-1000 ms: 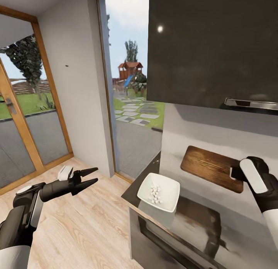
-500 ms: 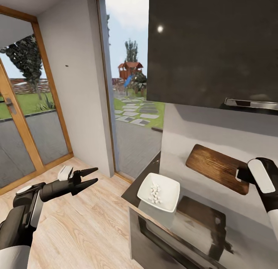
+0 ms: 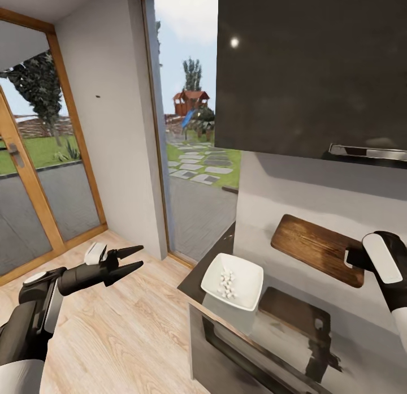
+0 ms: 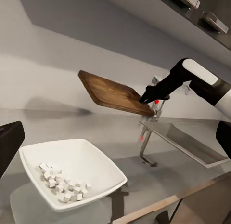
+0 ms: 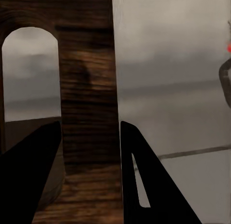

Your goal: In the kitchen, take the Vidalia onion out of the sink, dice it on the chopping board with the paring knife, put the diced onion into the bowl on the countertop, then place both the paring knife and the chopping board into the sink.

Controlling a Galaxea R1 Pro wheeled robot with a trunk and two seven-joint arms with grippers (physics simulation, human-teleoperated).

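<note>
The dark wooden chopping board (image 3: 314, 247) hangs tilted in the air above the countertop (image 3: 356, 332), with my right gripper (image 3: 351, 259) shut on its slot-handle end. In the right wrist view both fingers (image 5: 144, 180) clamp the chopping board (image 5: 86, 98) beside the slot. The white bowl (image 3: 232, 281) sits near the counter's corner and holds diced onion (image 3: 227, 283). My left gripper (image 3: 133, 259) is open over the floor, holding nothing. The left wrist view shows the bowl (image 4: 91, 161), the lifted chopping board (image 4: 113, 93) and the sink (image 4: 192, 144) beyond it. The paring knife is out of view.
A chrome tap (image 4: 144, 149) stands between the bowl and the sink basin. A dark wall cabinet (image 3: 311, 72) hangs over the counter. Left of the counter are a light wood floor (image 3: 124, 326), a glass door and a tall window.
My right gripper has carried the chopping board a little to the right; in the last half second it has barely moved. The left arm and the bowl are unchanged.
</note>
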